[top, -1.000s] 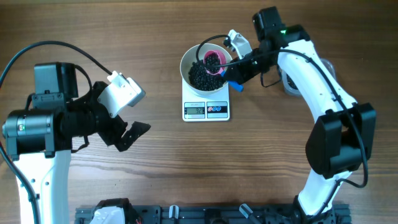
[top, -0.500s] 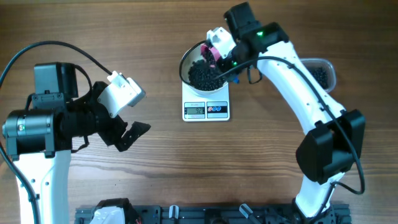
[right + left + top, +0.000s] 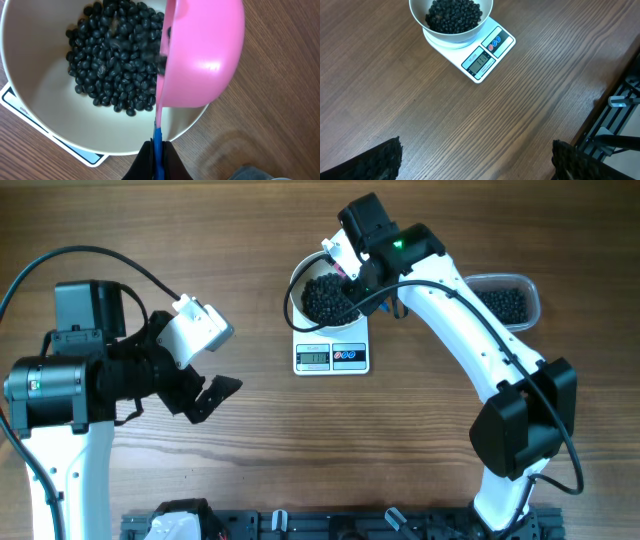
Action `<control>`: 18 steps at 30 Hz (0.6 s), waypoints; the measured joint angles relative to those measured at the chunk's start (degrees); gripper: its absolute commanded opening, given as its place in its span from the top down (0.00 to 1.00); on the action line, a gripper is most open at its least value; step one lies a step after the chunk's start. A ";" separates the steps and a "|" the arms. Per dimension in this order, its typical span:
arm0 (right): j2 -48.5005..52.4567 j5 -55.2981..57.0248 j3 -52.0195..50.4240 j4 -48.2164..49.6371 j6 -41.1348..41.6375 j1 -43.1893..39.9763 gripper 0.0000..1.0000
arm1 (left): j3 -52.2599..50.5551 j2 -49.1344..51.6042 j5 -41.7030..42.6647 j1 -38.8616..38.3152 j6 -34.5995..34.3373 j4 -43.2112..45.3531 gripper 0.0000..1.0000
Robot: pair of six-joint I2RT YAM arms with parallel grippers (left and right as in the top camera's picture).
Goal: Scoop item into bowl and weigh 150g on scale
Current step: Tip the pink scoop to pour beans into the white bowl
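Brown wood-grain tabletop (image 3: 200,240), my right arm at work over it.

- Black beans (image 3: 112,65): dark heap in the white bowl (image 3: 35,120), covering the floor.
- Bowl sits on the scale (image 3: 487,52), centred on the platform. Display (image 3: 479,61) faces the front edge. Digits read somewhere in the 110s.
- Pink scoop (image 3: 205,55): tipped on edge just over the bowl's far right rim, mouth turned toward the heap. A few dark grains show at its lip, blurred. Whether the scoop touches the rim I cannot tell.
- My right gripper (image 3: 157,162): fingers pressed together on the scoop's thin blue handle (image 3: 158,142), a firm pinch with no gap.
- Clear tub (image 3: 535,292), behind my right forearm and well apart from the scale, holds more beans.
- My left gripper (image 3: 205,398): fingers spread wide, holding nothing, hovering over bare wood well to the left of the scale.

Step in hand, as I judge it: pouring a scoopful into the bowl and working up to the target weight.

To do it well:
- Roll the wrist slowly so the beans trickle out instead of dumping.
- Keep the scoop's lip inside the rim line but off the bowl. Any contact would load the scale and falsify the reading.
- Pause and let the display settle before adding more.
- Near the target, add a few beans at a time. Overshooting means lifting beans back out.
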 measured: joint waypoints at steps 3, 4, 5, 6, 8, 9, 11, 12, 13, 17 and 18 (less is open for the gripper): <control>0.00 0.52 0.00 0.00 -0.17 0.00 0.96 | 0.00 0.00 0.00 0.00 0.00 0.00 0.00; 0.00 1.07 0.00 0.00 -0.20 0.00 0.96 | 0.00 0.00 0.00 0.00 0.00 0.00 0.00; 0.00 1.62 0.00 0.02 -0.20 0.00 0.96 | 0.00 0.00 0.00 0.00 0.00 0.00 0.00; 0.00 2.03 0.00 0.02 -0.22 0.00 0.96 | 0.00 0.00 0.00 0.00 0.00 0.00 0.00; 0.00 3.65 0.00 0.02 -0.37 0.00 0.96 | 0.00 0.00 0.00 0.00 0.00 0.00 0.00; 0.00 3.87 0.00 0.04 -0.37 0.00 0.96 | 0.00 0.00 0.00 0.00 0.00 0.00 0.00; 0.00 4.17 0.00 0.04 -0.37 0.17 0.96 | 0.00 0.00 0.00 0.00 0.00 0.00 0.00; 0.00 4.26 0.00 0.02 -0.37 0.39 0.96 | 0.00 0.00 0.00 0.00 0.00 0.00 0.00; 0.00 4.28 0.00 0.04 -0.37 0.81 0.96 | 0.00 0.00 0.00 0.00 0.00 0.00 0.00; 0.00 4.28 0.00 0.02 -0.57 2.67 0.96 | 0.00 0.00 0.00 0.00 0.00 0.00 0.00; 0.00 4.28 0.00 0.02 -0.57 3.13 0.96 | 0.00 0.00 0.00 0.00 0.00 0.00 0.00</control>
